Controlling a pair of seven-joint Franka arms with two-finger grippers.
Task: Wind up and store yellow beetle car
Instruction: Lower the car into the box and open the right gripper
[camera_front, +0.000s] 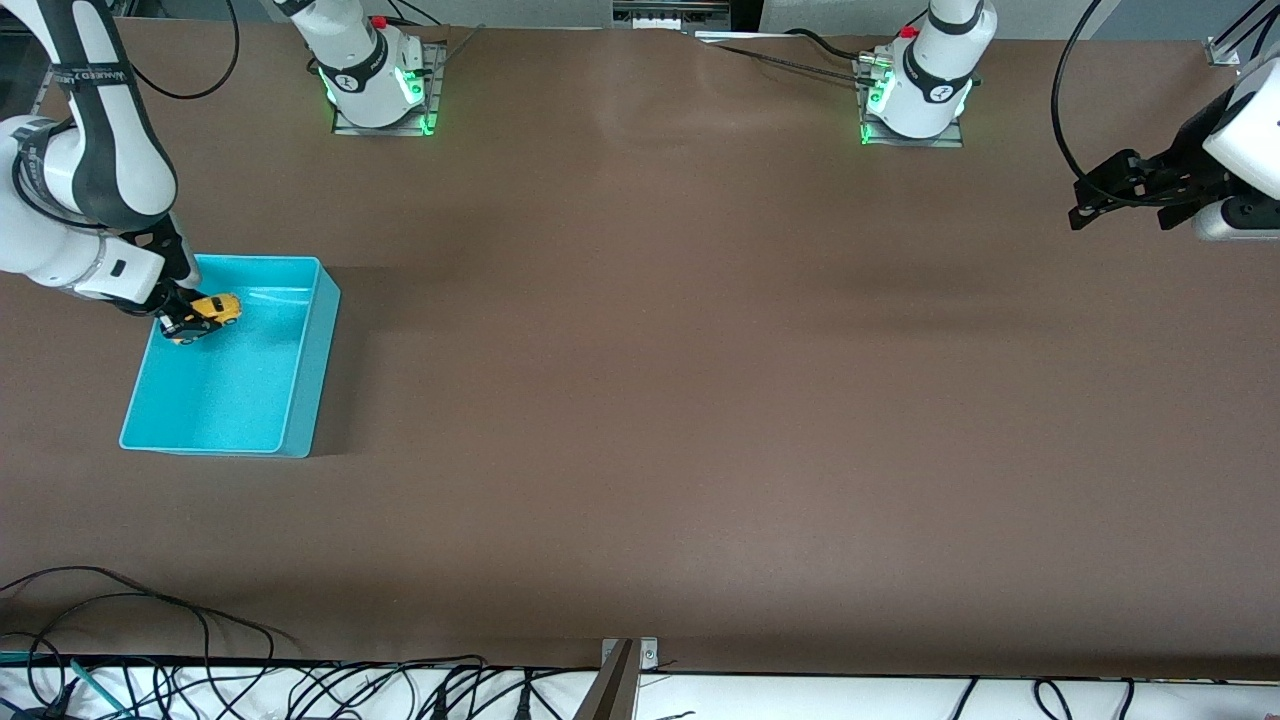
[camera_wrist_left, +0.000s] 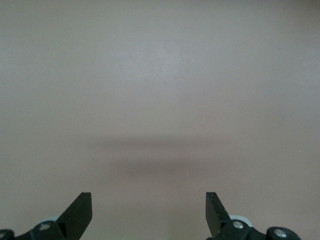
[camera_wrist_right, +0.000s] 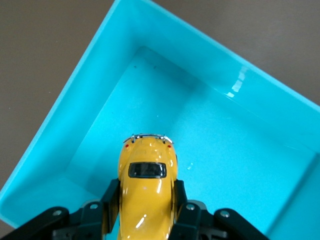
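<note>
My right gripper (camera_front: 190, 320) is shut on the yellow beetle car (camera_front: 215, 310) and holds it over the turquoise bin (camera_front: 300, 400), above the bin's end nearest the robots' bases. In the right wrist view the fingers (camera_wrist_right: 111, 197) clamp both sides of the car (camera_wrist_right: 147, 192), with the bin's floor and walls (camera_wrist_right: 90, 70) below. My left gripper (camera_front: 1120, 195) is open and empty, waiting in the air over the left arm's end of the table; in its wrist view its fingertips (camera_wrist_left: 82, 210) stand wide apart over bare table.
The bin stands at the right arm's end of the brown table (camera_front: 700, 400). Cables (camera_front: 150, 680) lie along the table edge nearest the front camera. A small bracket (camera_front: 625, 660) sits at the middle of that edge.
</note>
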